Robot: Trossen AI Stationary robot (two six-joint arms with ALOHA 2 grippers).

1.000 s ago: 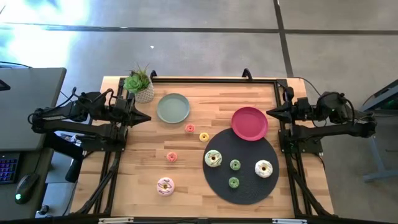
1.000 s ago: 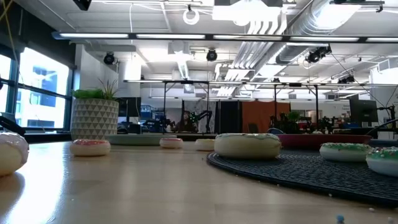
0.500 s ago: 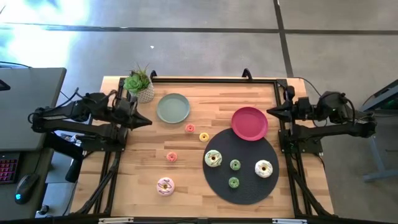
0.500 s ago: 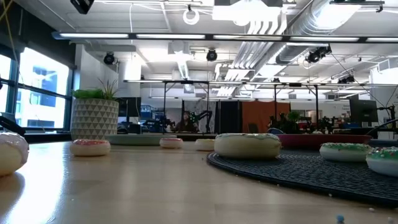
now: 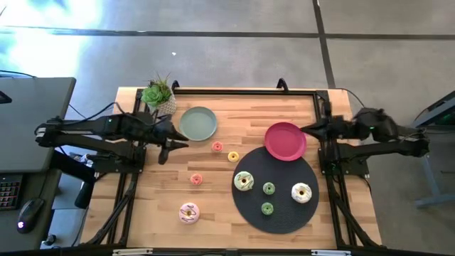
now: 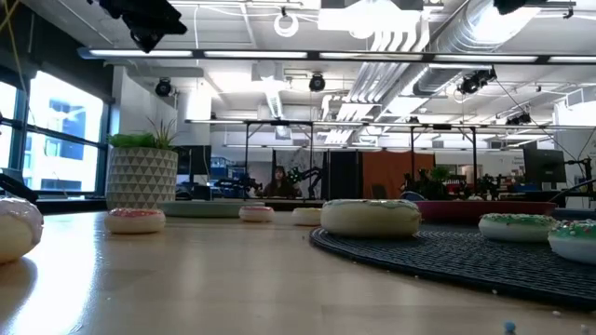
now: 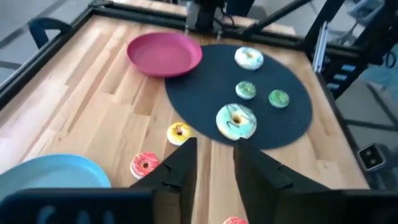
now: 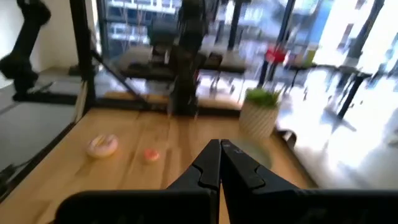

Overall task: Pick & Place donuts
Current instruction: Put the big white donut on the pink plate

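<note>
Left gripper [image 5: 179, 144], slightly open and empty, hovers beside the red donut [image 5: 217, 146]; right gripper [image 5: 304, 130] closed.

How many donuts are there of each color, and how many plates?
White-green donut: 1
White donut: 1
Pink sprinkled donut: 1
Small green donuts: 2
Small red donut: 1
Small yellow donut: 1
Small salmon pink donut: 1
Plates, the pink plate and the green plate: 2
Total: 8 donuts and 2 plates, 10 things.
</note>
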